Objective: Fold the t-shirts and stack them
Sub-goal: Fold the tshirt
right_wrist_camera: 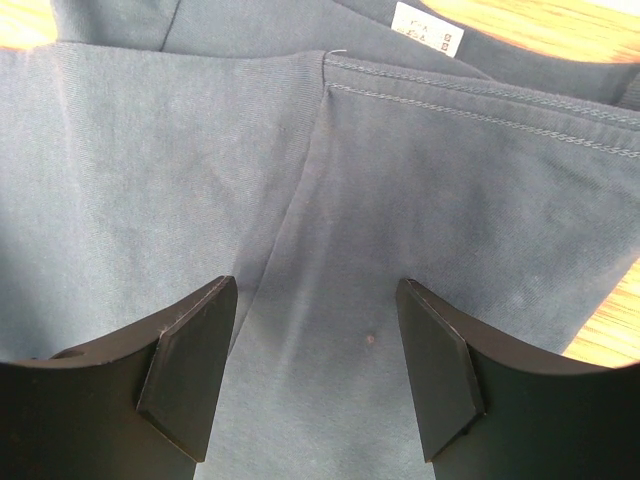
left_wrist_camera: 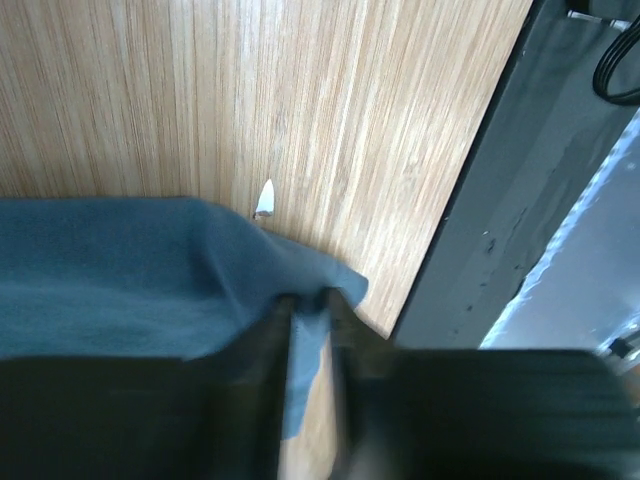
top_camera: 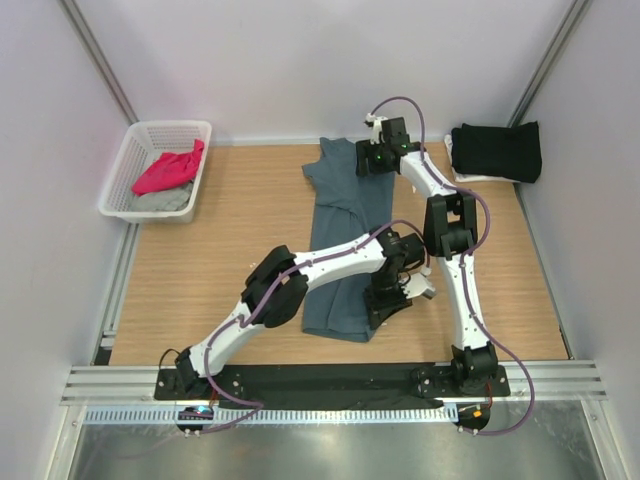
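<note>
Slate blue-grey cotton t-shirt [top_camera: 345, 235] lies folded lengthwise mid-table, bare wood on both sides. Folded black t-shirt [top_camera: 497, 150] sits far right; magenta-pink t-shirt [top_camera: 168, 168] fills the white mesh basket [top_camera: 132, 158]. Left gripper [left_wrist_camera: 308, 308] is releasing the blue-grey hem corner near the table edge — right gripper [right_wrist_camera: 315, 375] spreads wide above the collar.

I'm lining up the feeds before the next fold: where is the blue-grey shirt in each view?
Top external: blue-grey shirt lies mid-table, a long strip from far centre to near edge.
Left wrist: its near corner fills lower left, being released by the left gripper.
Right wrist: it fills the frame, under the open right gripper.
Shared landmark: the wooden table.
</note>
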Robot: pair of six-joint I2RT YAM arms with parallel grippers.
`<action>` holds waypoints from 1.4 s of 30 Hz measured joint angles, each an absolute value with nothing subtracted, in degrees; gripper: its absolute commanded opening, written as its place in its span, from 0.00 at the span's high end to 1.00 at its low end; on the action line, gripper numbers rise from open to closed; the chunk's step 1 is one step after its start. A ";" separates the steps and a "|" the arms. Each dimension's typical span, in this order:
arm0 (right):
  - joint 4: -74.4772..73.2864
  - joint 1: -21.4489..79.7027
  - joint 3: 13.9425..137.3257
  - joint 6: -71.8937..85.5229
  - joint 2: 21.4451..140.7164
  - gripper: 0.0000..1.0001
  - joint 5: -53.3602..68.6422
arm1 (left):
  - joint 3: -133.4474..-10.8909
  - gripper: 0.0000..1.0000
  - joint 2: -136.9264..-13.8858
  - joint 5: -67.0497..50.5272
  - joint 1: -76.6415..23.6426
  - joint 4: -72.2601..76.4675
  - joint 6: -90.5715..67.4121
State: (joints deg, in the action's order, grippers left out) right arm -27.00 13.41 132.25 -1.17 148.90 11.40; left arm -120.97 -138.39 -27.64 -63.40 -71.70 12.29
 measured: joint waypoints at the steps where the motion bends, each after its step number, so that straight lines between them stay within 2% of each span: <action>1: -27.03 13.37 132.25 -1.19 148.90 0.28 11.40 | -121.01 0.64 -138.39 -27.55 -63.46 -71.70 12.60; 2: -27.03 13.30 132.25 -1.19 148.88 0.28 11.31 | -121.10 0.54 -138.39 -27.38 -63.57 -71.81 12.62; 4: -27.09 13.10 132.16 -1.19 148.70 0.27 11.27 | -121.30 0.46 -138.39 -26.79 -63.90 -72.07 12.67; 5: -27.24 12.97 131.79 -1.19 148.38 0.27 11.07 | -121.32 0.40 -138.28 -26.37 -64.10 -71.92 12.56; 9: -29.32 12.12 125.56 -1.19 143.06 0.26 8.58 | -120.90 0.26 -136.57 -24.91 -65.47 -70.54 12.43; 14: -31.88 10.76 112.97 -1.08 128.09 0.25 4.93 | -119.63 0.05 -127.33 -21.89 -66.65 -68.73 11.73; 16: -32.12 10.02 106.98 -0.75 118.61 0.25 4.10 | -117.84 0.00 -120.73 -19.81 -66.61 -66.83 10.87; 23: -35.20 6.37 94.28 8.12 90.83 0.29 10.26 | -108.05 0.00 -100.01 -9.54 -61.54 -58.81 2.42; 27: -34.70 4.32 77.76 19.57 80.53 0.30 19.51 | -101.38 0.09 -96.64 -6.09 -52.64 -55.64 -7.62; 33: -36.58 5.26 54.08 31.44 78.41 0.30 29.36 | -88.58 0.14 -96.12 -8.29 -38.72 -52.05 -23.22; 38: -38.30 5.96 42.65 34.57 75.18 0.31 34.00 | -75.16 0.24 -93.58 -14.06 -36.34 -50.22 -31.73; 42: -38.35 6.83 35.86 35.16 73.58 0.32 35.53 | -65.95 0.26 -93.38 -19.31 -35.86 -46.98 -37.60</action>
